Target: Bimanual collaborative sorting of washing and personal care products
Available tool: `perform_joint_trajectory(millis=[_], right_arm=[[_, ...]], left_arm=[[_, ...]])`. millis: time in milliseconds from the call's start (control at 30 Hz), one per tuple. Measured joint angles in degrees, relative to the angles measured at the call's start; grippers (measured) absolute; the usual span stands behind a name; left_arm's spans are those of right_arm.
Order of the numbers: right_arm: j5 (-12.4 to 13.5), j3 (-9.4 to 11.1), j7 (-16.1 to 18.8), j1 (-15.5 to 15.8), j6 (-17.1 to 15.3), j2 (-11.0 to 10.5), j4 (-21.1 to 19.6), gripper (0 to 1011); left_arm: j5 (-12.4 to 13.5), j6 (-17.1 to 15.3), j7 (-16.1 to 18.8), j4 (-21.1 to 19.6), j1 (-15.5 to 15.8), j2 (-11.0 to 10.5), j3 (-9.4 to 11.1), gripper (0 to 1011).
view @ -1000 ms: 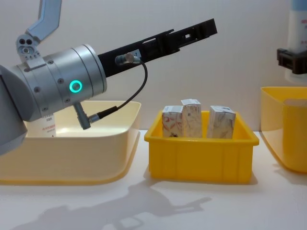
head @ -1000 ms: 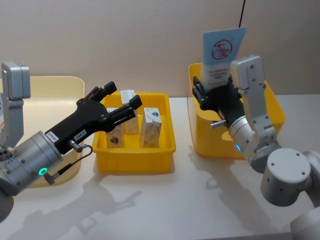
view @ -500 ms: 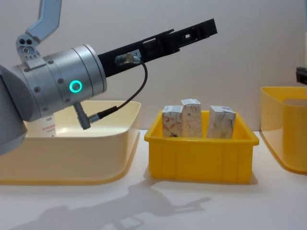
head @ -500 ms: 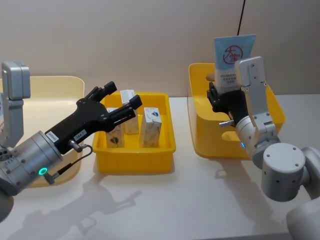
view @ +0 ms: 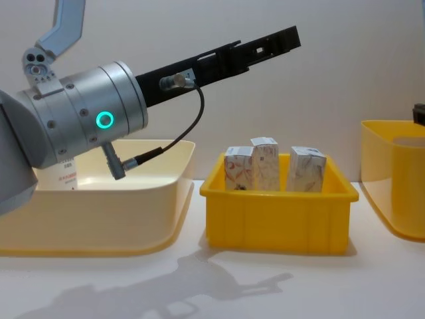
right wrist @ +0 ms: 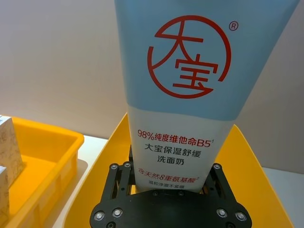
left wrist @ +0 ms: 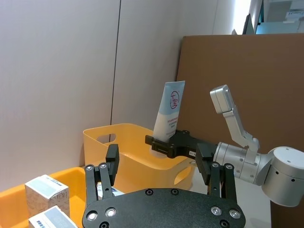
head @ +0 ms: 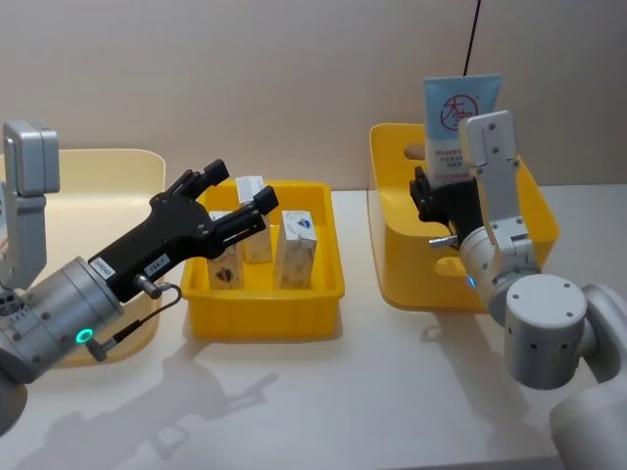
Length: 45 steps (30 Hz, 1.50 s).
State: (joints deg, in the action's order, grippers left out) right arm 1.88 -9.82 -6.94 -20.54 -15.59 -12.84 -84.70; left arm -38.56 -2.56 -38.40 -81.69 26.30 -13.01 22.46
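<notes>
Holding the light-blue tube [head: 458, 122] upright, the right gripper [head: 446, 191] has its fingers clamped on the whitish lower part. The red logo rises well above the fingers, and the deep yellow bin [head: 402, 274] lies open directly beneath them.

Over on the other side, the left gripper [head: 235, 194] hovers with its fingers spread wide and nothing between them. The three small cartons [head: 295, 245] stand upright just below and beyond the fingertips, inside the yellow tray [head: 265, 318]. The cream bin [view: 99, 219] sits back behind that gripper's wrist.

We read this as the carry stage of the sort — the tube is in the air and not yet in its final place. Even with the empty fingers pointed across toward the tube, a straight set-down into the bin below looks likely to us, not a hand-over.

The next move calls for bringing the tube straight down into the deep yellow bin. The right grip should loosen only once the tube is down in the bin — a soft tube could bend or slip if it is pinched too near its flat end.
</notes>
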Motion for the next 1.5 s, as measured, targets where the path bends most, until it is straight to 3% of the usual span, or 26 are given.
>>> perform_joint_trajectory(millis=[67,267,533,1100,1500], right_arm=[[-0.03,0.05,-0.05,-0.08,-0.1,0.12,0.14,604],[-0.15,0.17,-0.25,-0.3,-0.37,0.44,0.56,811],[-0.23,0.26,-0.44,-0.49,-0.59,0.7,0.85,1000],[-0.34,0.36,-0.36,-0.48,-0.02,0.83,0.97,1001],[0.5,0.33,2.9,1.1,7.12,0.33,-1.0,1001]], left_arm=[[0.0,0.0,0.0,0.0,0.0,0.0,0.0,1003],[0.0,0.0,0.0,0.0,0.0,0.01,0.0,1003],[0.0,0.0,0.0,0.0,0.0,0.01,0.0,1003],[0.0,0.0,0.0,0.0,0.0,0.0,0.0,1003],[0.0,0.0,0.0,0.0,0.0,0.0,0.0,1003]])
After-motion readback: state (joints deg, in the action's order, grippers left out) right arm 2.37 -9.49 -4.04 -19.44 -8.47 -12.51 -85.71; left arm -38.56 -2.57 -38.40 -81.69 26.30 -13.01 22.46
